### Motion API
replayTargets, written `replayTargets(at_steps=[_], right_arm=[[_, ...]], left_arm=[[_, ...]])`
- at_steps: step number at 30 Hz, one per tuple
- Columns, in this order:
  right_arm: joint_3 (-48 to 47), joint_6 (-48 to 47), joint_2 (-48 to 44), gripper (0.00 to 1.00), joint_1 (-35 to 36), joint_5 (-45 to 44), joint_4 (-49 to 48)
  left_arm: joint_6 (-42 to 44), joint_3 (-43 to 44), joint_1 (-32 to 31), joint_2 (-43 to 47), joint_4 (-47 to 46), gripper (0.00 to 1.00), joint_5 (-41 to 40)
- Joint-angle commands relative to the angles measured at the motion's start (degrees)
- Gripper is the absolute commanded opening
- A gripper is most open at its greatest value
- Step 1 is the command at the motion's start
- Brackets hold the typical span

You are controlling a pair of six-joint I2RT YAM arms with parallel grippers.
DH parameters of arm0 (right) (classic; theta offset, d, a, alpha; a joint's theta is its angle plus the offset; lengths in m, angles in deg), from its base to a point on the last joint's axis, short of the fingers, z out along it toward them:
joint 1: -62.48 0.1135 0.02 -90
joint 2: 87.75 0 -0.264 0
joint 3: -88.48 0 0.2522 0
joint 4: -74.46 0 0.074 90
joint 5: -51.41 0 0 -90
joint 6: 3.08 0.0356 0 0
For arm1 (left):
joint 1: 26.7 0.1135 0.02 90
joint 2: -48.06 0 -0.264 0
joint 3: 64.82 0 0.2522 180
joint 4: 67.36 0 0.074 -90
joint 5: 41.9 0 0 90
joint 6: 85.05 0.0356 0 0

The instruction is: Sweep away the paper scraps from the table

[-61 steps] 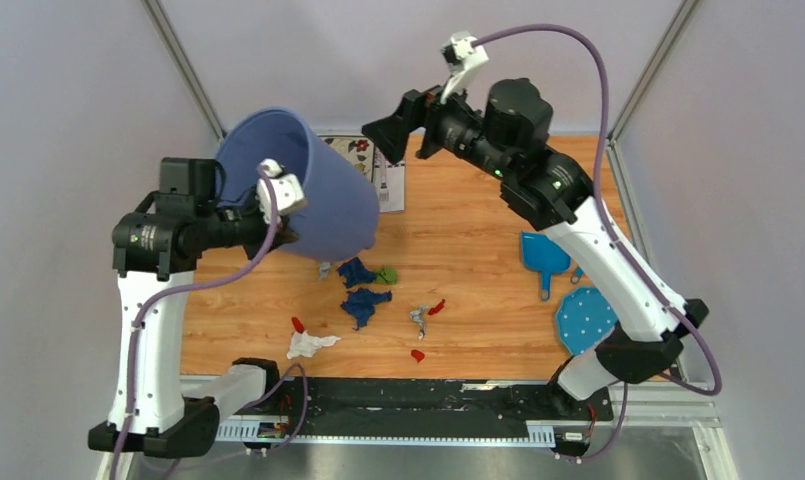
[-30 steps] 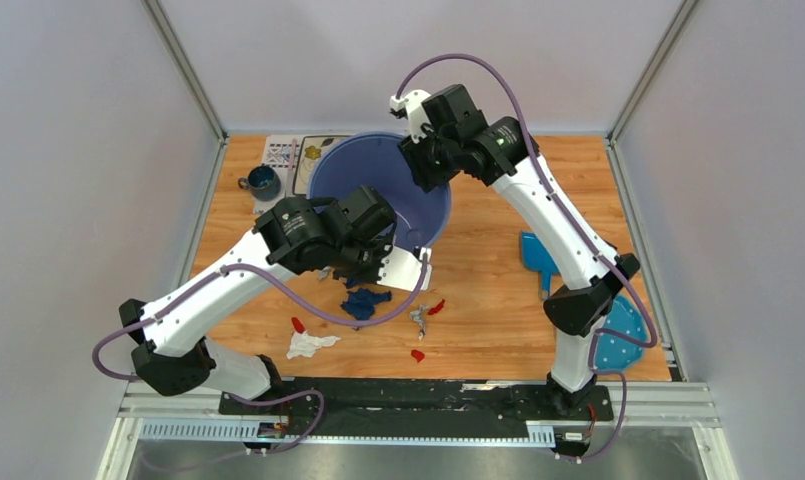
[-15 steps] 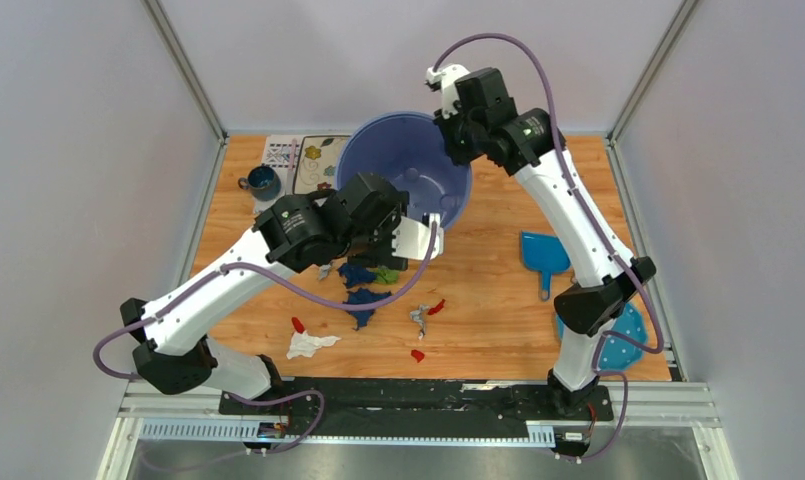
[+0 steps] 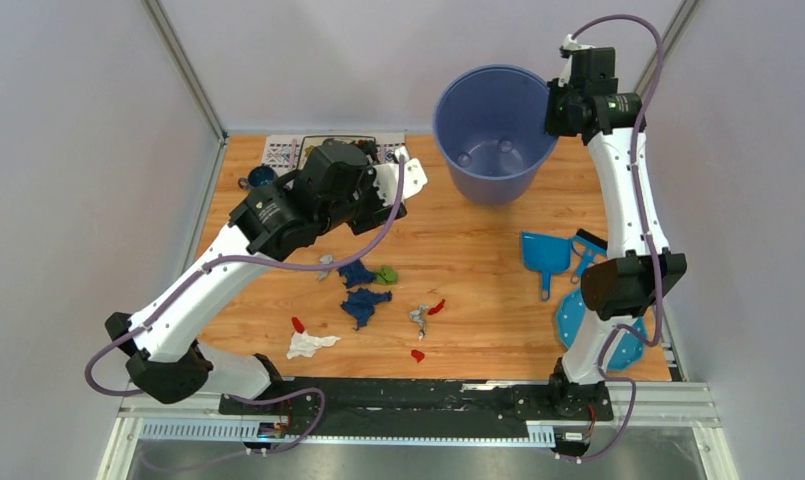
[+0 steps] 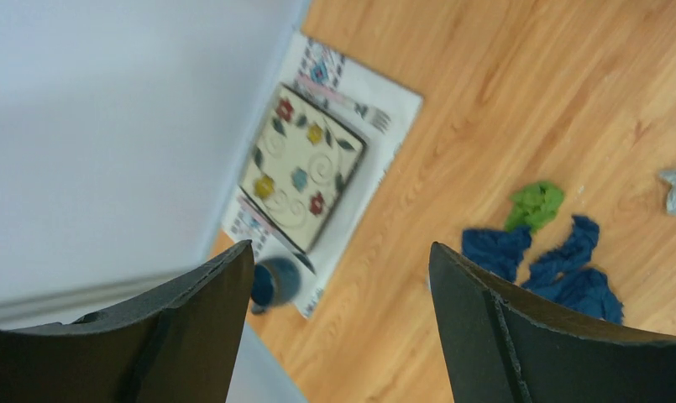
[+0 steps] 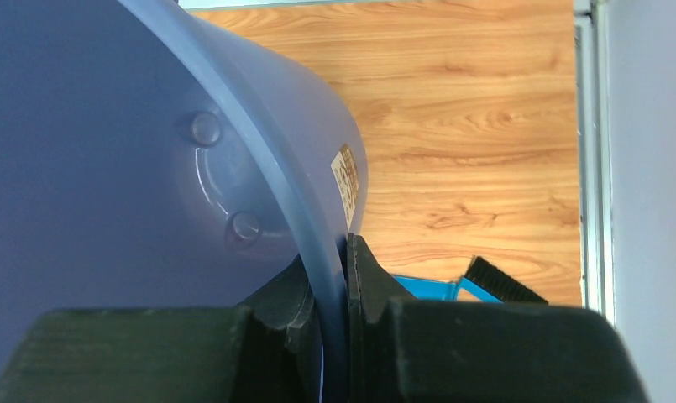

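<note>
Since the last half second the blue bucket [image 4: 493, 130] has gone from the middle of the far edge to a little further right. It is now held in the air, tilted a little, with its mouth facing up. The right tool [image 6: 327, 281] is pinching the bucket's rim, one finger inside the wall and one outside. The left arm has pulled back from the bucket toward the far left. The left tool [image 5: 341, 256] is spread wide with nothing between its fingers, and it hangs above the flowered plate [image 5: 301, 176], the placemat [image 5: 376, 117] and the small blue mug [image 5: 275, 284].

The paper scraps [image 4: 364, 305] lie loose on the desk [image 4: 468, 240], near its middle and toward the near edge. Two dark blue ones sit just beside a green one [image 4: 386, 274]. A silver one [image 4: 418, 317] and red bits lie to their right, and a white one [image 4: 308, 344] is nearer the front. A blue dustpan [image 4: 540, 255] lies to the right, well apart from the scraps.
</note>
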Motion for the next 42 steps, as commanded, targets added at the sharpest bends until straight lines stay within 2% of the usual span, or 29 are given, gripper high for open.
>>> replayTargets(at_steps=[1, 6, 14, 15, 16, 17, 18, 19, 20, 22, 25, 30, 33, 34, 36, 37, 39, 42], right_arm=[[-3.55, 4.97, 4.20, 0.00, -3.62, 2.19, -5.01], [-4.96, 6.56, 9.65, 0.00, -6.00, 1.31, -3.25], [-8.56, 8.14, 14.58, 0.01, -9.25, 2.45, -1.15], [-9.00, 8.57, 15.02, 0.07, -9.34, 2.45, -0.45], [-9.27, 8.67, 15.02, 0.17, -9.34, 2.45, -0.26], [-9.44, 8.67, 14.76, 0.47, -9.34, 4.89, -0.26], [-9.62, 8.84, 14.50, 0.57, -9.34, 5.18, -0.26], [-9.80, 8.76, 14.24, 0.73, -9.34, 5.35, -0.35], [-10.41, 8.84, 13.36, 0.84, -9.34, 5.35, -0.61], [-11.02, 8.76, 12.22, 0.97, -9.34, 5.09, -1.05], [-11.47, 7.62, 8.44, 0.98, -9.25, 3.60, -3.16], [-8.05, 2.08, -2.80, 0.99, -7.84, -6.59, -7.29], [0.64, 1.28, -12.20, 0.99, -7.67, -8.71, -9.40], [7.62, 1.28, -14.92, 0.99, -7.58, -8.71, -9.84], [15.30, 2.24, -23.01, 0.99, -7.23, -8.27, -12.03], [23.78, 2.60, -25.64, 0.99, -6.79, -8.27, -12.91], [31.12, 4.52, -32.33, 0.99, -6.79, -8.70, -14.58], [43.35, 5.15, -39.10, 0.99, -2.49, -11.16, -15.99]], left_arm=[[-7.09, -9.72, 5.07, 2.25, -2.85, 0.84, 4.15], [-9.99, -17.98, 7.45, 3.75, -3.90, 0.85, 6.71], [-9.82, -19.05, 7.80, 3.84, -3.29, 0.85, 7.41], [-9.82, -18.97, 7.89, 3.75, -3.20, 0.86, 7.33], [-9.73, -19.05, 7.89, 3.75, -3.20, 0.86, 7.33], [-9.55, -19.05, 7.98, 3.66, -3.11, 0.86, 7.33], [-9.47, -19.05, 7.98, 3.58, -3.03, 0.86, 7.50], [-9.29, -19.05, 8.07, 3.49, -2.94, 0.86, 7.59], [-9.29, -18.97, 7.98, 3.31, -2.76, 0.86, 7.68], [-9.29, -18.79, 7.98, 2.96, -2.67, 0.86, 7.85], [-9.73, -18.79, 7.98, 2.52, -2.85, 0.86, 8.03], [-10.43, -20.63, 8.15, 2.17, -4.60, 0.86, 6.46], [-11.31, -22.56, 8.15, 2.08, -6.10, 0.87, 4.61], [-12.01, -23.18, 8.33, 2.17, -6.62, 0.87, 4.34], [-12.89, -25.11, 8.68, 2.26, -8.03, 0.87, 4.34], [-13.76, -25.99, 9.12, 2.17, -8.56, 0.87, 4.43], [-14.82, -28.54, 9.56, 2.26, -10.49, 0.87, 4.60], [-16.76, -31.35, 10.79, 1.64, -11.81, 0.87, 6.52]])
